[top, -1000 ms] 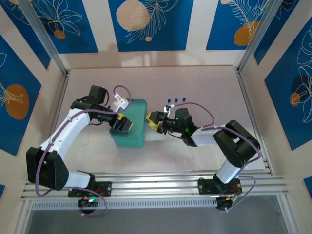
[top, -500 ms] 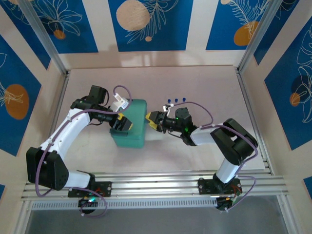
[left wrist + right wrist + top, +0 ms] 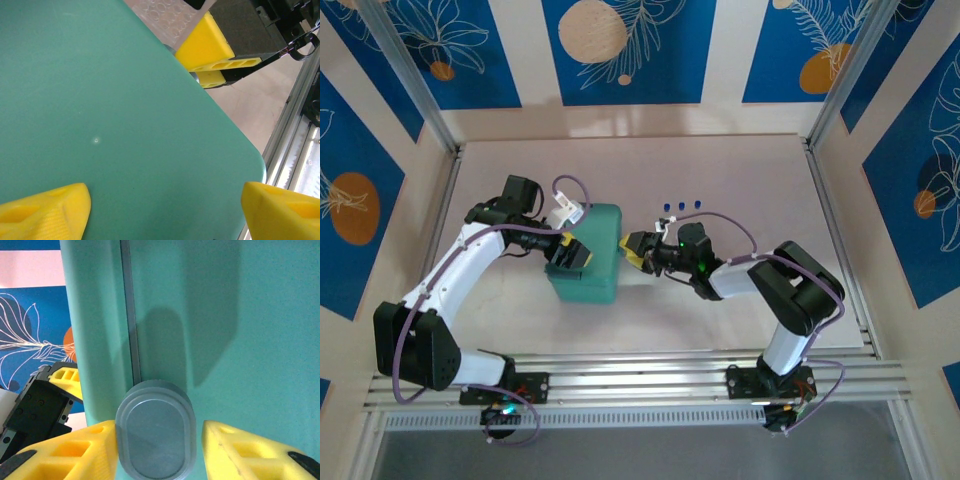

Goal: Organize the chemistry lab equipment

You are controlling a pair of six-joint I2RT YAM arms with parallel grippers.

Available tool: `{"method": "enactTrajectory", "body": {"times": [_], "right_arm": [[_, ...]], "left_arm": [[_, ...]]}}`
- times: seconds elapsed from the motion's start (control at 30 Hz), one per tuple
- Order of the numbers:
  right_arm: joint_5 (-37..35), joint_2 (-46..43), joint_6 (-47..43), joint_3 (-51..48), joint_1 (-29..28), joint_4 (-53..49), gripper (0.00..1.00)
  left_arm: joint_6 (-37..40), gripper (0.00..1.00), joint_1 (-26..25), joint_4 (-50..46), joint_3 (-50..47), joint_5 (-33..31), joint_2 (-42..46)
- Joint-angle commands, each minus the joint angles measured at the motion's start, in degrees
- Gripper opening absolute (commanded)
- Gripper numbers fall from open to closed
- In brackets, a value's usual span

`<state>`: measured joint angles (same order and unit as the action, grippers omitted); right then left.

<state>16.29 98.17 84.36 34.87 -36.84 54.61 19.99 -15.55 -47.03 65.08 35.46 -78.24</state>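
- On top of the case point(image 3: 595, 275), the left gripper point(image 3: 568, 252) sits with its two yellow fingers point(image 3: 45, 210) far apart. It holds nothing. Its own camera shows the flat green lid right under it, between the fingers.
- At the right side of the case, the right gripper point(image 3: 632, 248) points at the side wall. Its fingers point(image 3: 75, 455) are a little apart, one on each side of a grey oval knob point(image 3: 155, 445) that sticks out of the case.
- One finger looks like it touches the knob. The other has a thin strip of green showing next to it. I cannot tell if the gripper squeezes the knob.
- A thin line runs up the case wall from the knob.
- The case looks shut. It lies on the bench point(image 3: 740, 170), near the middle, between the two arms.
- Three blue caps point(image 3: 680, 205) stand in a short row on the bench. They are just behind the right gripper and do not touch the case.
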Motion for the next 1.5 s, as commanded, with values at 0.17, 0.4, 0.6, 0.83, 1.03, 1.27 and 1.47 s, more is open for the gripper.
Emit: {"method": "enactTrajectory", "body": {"times": [0.17, 0.4, 0.6, 0.83, 1.03, 1.27, 1.47], "right_arm": [[-0.5, 1.8, 0.4, -0.8, 0.0, 0.6, 0.47], [-0.5, -0.9, -0.9, -0.8, 0.4, -1.9, 0.5], [-0.2, -2.8, -1.4, -0.8, 0.7, -3.0, 0.59], [-0.9, -6.0, -2.3, -2.6, 1.4, -4.9, 0.64], [-1.8, -9.9, -4.6, -1.7, 1.4, -9.8, 0.57], [-1.7, -9.9, -5.8, 1.1, 1.7, -13.6, 0.43], [0.2, -4.0, -4.0, 3.8, 0.8, -9.2, 0.42]], "left_arm": [[0.9, 0.81, -1.4, -3.0, -2.4, -1.5, -2.7], [0.9, 0.81, -1.5, -3.0, -2.4, -1.4, -2.8], [1.0, 0.81, -1.4, -3.0, -2.5, -1.4, -2.9], [1.0, 0.81, -1.4, -3.0, -2.5, -1.2, -2.7], [0.9, 0.81, -1.4, -3.0, -2.4, -1.1, -2.8], [0.8, 0.81, -1.4, -2.8, -2.4, -1.2, -2.9], [0.8, 0.81, -1.4, -3.0, -2.4, -1.2, -2.9]]}}
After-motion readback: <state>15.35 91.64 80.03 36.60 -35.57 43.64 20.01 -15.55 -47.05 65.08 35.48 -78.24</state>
